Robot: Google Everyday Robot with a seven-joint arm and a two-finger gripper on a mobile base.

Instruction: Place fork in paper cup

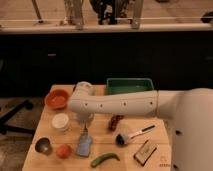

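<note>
My gripper [86,121] hangs under the white wrist, left of the table's middle, and points down. It is shut on the fork [85,131], a slim grey piece that dangles below it, just above the blue sponge [84,145]. The paper cup [61,122], short, wide and white, stands on the table just left of the gripper. The fork is to the right of the cup, not over it. The forearm hides the gripper's upper part.
An orange bowl [56,98] sits at back left and a green bin [129,86] at the back. A metal cup [43,146], an orange fruit [63,150], a green pepper [105,159], a black-headed brush [132,136] and a small box [145,151] line the front.
</note>
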